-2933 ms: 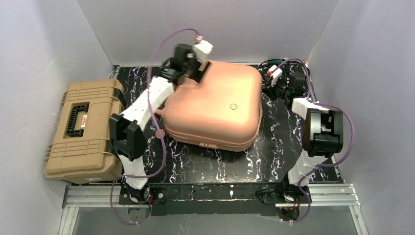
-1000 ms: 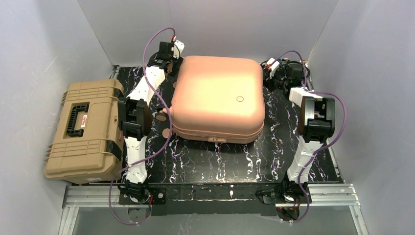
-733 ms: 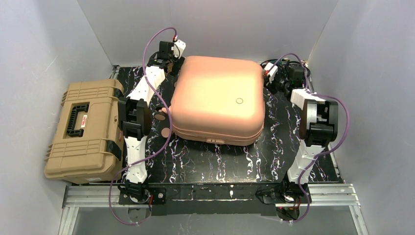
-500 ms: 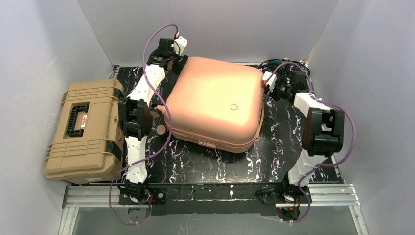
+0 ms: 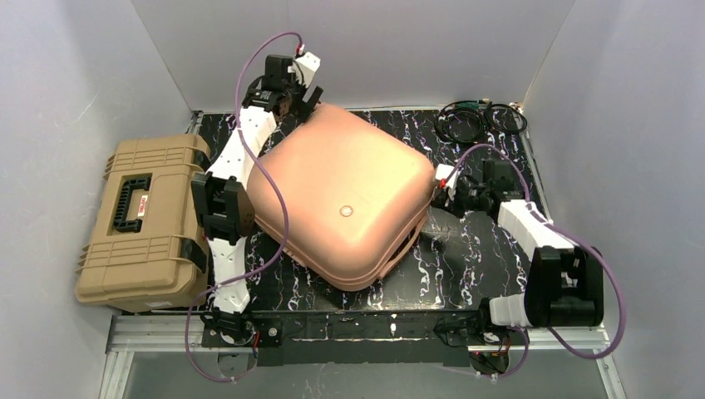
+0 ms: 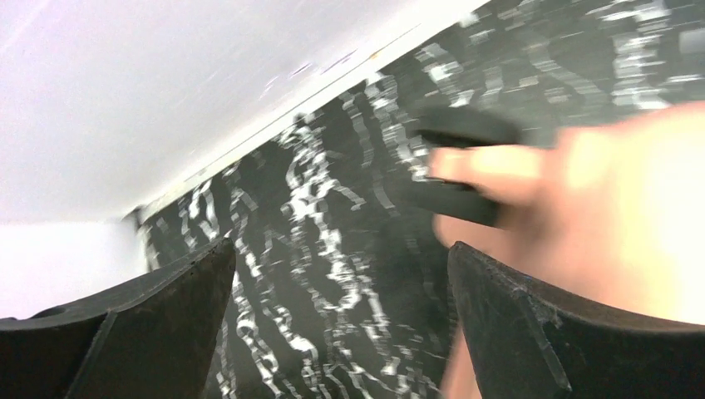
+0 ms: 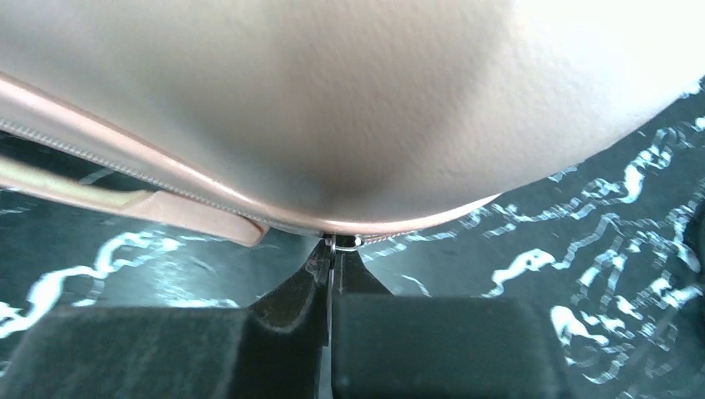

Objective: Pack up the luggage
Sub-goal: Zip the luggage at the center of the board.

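We see the black marbled table first, and on it lies the luggage, the big pink case. It is shut and turned cornerwise in the middle, with one corner close to the front edge and its left side right by the left arm. The tan toolbox sits off to the left, apart from the case, and a coil of cable lies at the back right. The left gripper hangs by the far corner of the case with its jaws wide apart and nothing in them. The right gripper is at the right side of the case with its jaws pressed together, and they seem to pinch the tiny metal zip tab at the seam. We think the trouble is this: nothing holds the case down, so a pull on the tab may drag the whole case round and not open the zip. The near corner could slide off the front, or the little tab could slip out of the tips. A second ago the case lay square at the back of the table; now it has spun and come nearer, the right arm has pulled back with it, and the left jaws have opened wider
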